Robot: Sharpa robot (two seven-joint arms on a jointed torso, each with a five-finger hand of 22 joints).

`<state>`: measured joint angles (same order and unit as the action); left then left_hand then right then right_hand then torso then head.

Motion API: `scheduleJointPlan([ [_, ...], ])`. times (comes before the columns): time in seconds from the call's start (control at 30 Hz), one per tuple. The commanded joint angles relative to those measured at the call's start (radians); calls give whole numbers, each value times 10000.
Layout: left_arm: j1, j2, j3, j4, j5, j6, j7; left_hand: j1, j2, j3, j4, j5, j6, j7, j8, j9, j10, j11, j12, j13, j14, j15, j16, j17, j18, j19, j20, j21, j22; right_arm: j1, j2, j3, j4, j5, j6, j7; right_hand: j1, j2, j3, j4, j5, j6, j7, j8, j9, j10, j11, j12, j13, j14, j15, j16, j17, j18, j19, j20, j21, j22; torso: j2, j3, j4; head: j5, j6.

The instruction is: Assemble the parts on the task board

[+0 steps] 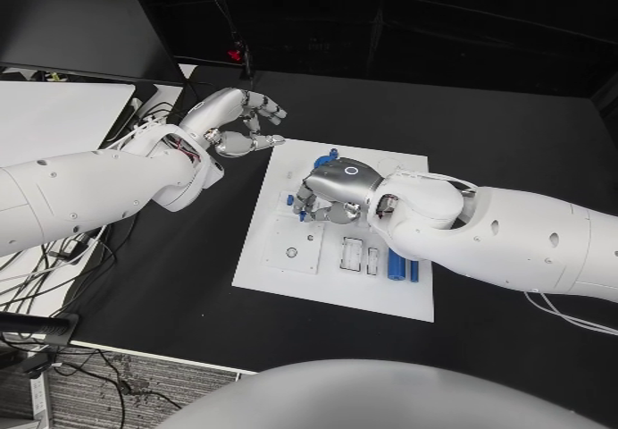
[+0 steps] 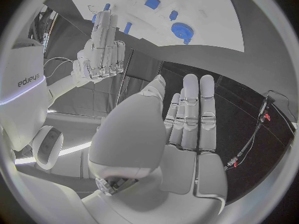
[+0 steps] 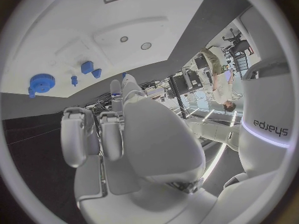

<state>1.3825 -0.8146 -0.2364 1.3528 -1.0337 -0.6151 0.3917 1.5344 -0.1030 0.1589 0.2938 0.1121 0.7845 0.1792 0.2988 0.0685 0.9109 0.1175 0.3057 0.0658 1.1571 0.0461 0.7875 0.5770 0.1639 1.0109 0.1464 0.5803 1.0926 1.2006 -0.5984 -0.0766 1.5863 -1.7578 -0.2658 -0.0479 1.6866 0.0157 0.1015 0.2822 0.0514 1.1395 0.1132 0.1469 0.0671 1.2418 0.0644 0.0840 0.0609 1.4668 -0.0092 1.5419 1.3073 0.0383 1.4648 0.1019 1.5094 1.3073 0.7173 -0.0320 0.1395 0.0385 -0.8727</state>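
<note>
A black table (image 1: 515, 134) takes most of the scene, and behind it the back of the room is dark. At its left stands a white table (image 1: 52, 112) with a dark monitor (image 1: 78, 36) above it. Black and white cables (image 1: 64, 259) hang between the two tables. Below them the floor (image 1: 116, 389) is grey carpet, with a small black box (image 1: 32, 329) lying near it.

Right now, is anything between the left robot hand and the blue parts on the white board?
Yes. The right robot hand hovers over the middle of the board, between the open left robot hand off its far-left corner and the blue parts at its near side.
</note>
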Motion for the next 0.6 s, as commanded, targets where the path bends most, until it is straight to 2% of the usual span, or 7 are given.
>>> scheduleJointPlan([
  [0.03,20,5,9,10,52,-50,167,-31,73,-2,-12,53,-13,25,-38,-11,-44,42,34,-16,21,-20,-40,-15,177,41,5,-49,-16,-14,85,7,-47,-295,705,-235,101,-4,71,-6,37,58,107,-29,28,46,21,-52,-8,802,52,-13,1356,-153,522,26,-52,2118,-3,7,0,-15,1],
  [0.27,19,12,9,1,52,-35,178,-31,75,-1,-12,56,-12,25,-38,-11,-44,42,35,-15,21,-20,-43,-17,177,43,5,-53,-18,-81,273,6,-193,-581,1003,-330,94,-20,87,-4,31,61,114,-38,28,40,30,-74,-9,796,57,-20,1326,-147,507,30,-71,2104,19,28,25,-38,1],
  [0.5,19,-12,9,-7,52,-39,164,-31,77,-1,-12,58,-13,25,-39,-11,-44,42,36,-15,21,-19,-45,-19,177,44,5,-56,-19,-128,315,5,-261,-936,1198,-341,116,-48,139,-26,38,80,117,-50,33,33,35,-116,-9,799,66,-18,1337,-146,506,40,-74,2103,23,25,15,-106,1],
  [0.6,19,-17,9,-9,52,-44,160,-31,77,-2,-13,59,-13,25,-39,-11,-44,42,36,-15,21,-19,-46,-19,177,45,5,-58,-19,-136,327,4,-287,-1001,1279,-322,116,-49,142,-26,38,82,118,-51,33,33,37,-118,-9,795,66,-22,1319,-146,504,41,-76,2101,13,11,15,-169,1],
])
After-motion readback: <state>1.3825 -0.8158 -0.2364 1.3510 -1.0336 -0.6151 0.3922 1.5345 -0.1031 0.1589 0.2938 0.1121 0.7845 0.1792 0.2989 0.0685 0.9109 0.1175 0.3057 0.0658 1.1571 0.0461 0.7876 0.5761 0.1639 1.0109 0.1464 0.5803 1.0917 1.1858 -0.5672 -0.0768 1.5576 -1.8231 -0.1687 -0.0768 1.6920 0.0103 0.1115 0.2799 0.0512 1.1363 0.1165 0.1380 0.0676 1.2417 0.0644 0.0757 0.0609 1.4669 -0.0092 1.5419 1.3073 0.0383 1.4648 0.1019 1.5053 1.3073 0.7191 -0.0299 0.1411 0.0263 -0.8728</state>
